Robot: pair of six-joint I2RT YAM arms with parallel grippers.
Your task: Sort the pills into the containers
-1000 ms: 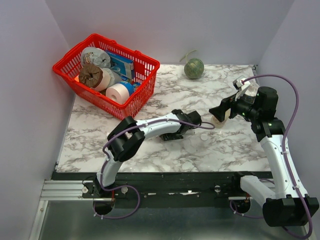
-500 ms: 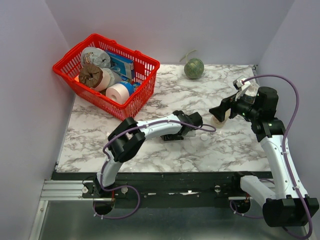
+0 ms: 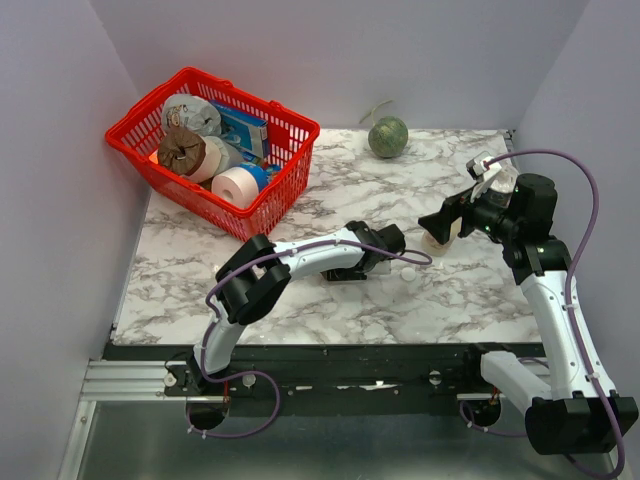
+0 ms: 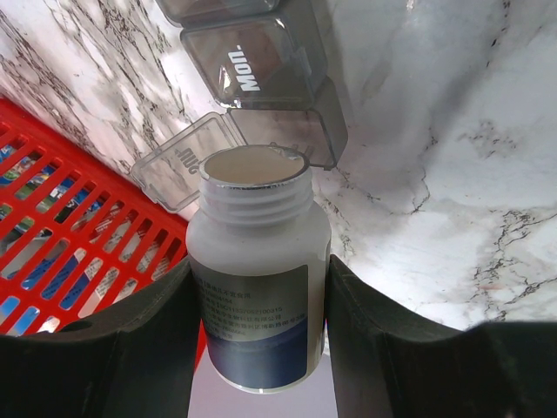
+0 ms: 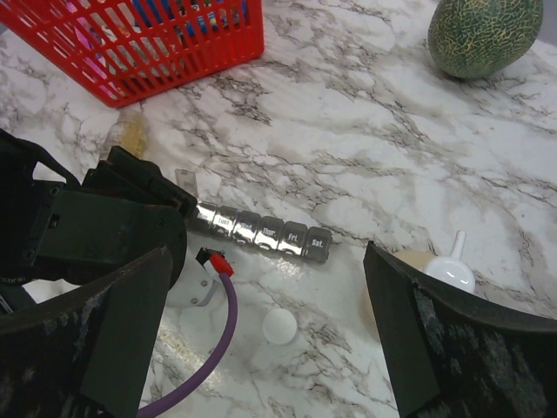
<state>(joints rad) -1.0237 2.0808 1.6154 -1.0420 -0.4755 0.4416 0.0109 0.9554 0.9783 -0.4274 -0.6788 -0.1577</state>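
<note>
My left gripper [image 4: 258, 348] [image 3: 372, 248] is shut on a white uncapped bottle [image 4: 258, 287] with a grey-blue label. Its mouth points at the dark-grey pill organizer [image 4: 261, 70] [image 5: 261, 231] [image 3: 342, 272]. The organizer's end compartment [image 4: 291, 131] is open with its lid [image 4: 183, 161] flipped back; the one beside it, marked Mon, is shut. No pills show in the bottle mouth or the open compartment. What looks like a small clear vial of tan-yellow pieces [image 5: 130, 138] lies by the basket, behind the left arm. My right gripper [image 5: 278, 340] [image 3: 435, 222] is open and empty, held above the table.
The bottle's white cap [image 5: 280, 325] [image 3: 408, 273] lies loose in front of the organizer. A beige nozzle bottle [image 5: 452, 270] [image 3: 441, 236] stands under my right gripper. The red wire basket [image 3: 262, 213] [image 5: 174, 43] [image 4: 61, 252] is at the back left, and a green melon [image 3: 388, 137] [image 5: 483, 35] at the back.
My left gripper with the bottle is still over the organizer. The right arm has not moved.
</note>
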